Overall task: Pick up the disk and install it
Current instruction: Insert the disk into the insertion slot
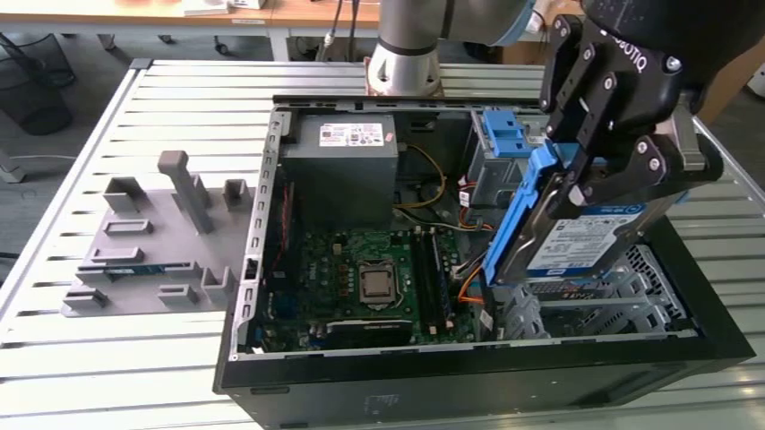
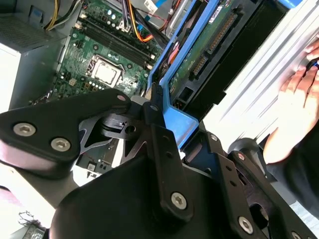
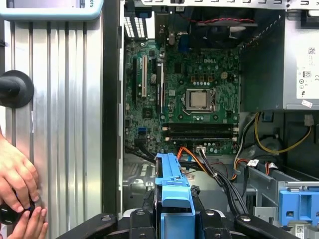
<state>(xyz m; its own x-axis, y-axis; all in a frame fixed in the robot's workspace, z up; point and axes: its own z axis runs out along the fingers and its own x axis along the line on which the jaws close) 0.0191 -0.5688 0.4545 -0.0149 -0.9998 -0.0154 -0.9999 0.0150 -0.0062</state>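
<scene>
**A:** Where does the gripper (image 1: 597, 179) stand?

**B:** Nearest the camera, high at the exterior view's right. Its fingers are pressed together on the blue carrier frame of the disk (image 1: 583, 244). The disk hangs on edge, tilted, label outward, above the front corner of the computer case (image 1: 478, 381).

**A:** Lifted, then, but not seated?

**B:** So it appears. The pick-up looks done and the install is the step in hand. In the first wrist view the disk (image 3: 172, 189) shows edge-on between the fingers, with the orange cables (image 3: 192, 157) just beyond it.

**A:** What lies beneath it?

**B:** The metal drive cage (image 1: 604, 305), just below the disk in the exterior view. Whether the disk's lower edge touches the cage is hard to tell from this angle.

**A:** What would seating it call for?

**B:** Probably squaring the tilted disk to the cage's slot and keeping it off the cables.

**A:** And farther back?

**B:** The motherboard (image 1: 371, 278) sits mid-case, with the power supply (image 1: 347, 148) behind it. At the exterior view's left a grey fixture (image 1: 156, 242) stands on the slatted table (image 1: 72, 358). In the first wrist view a person's hand (image 3: 17, 179) rests on that table beside the case.
</scene>
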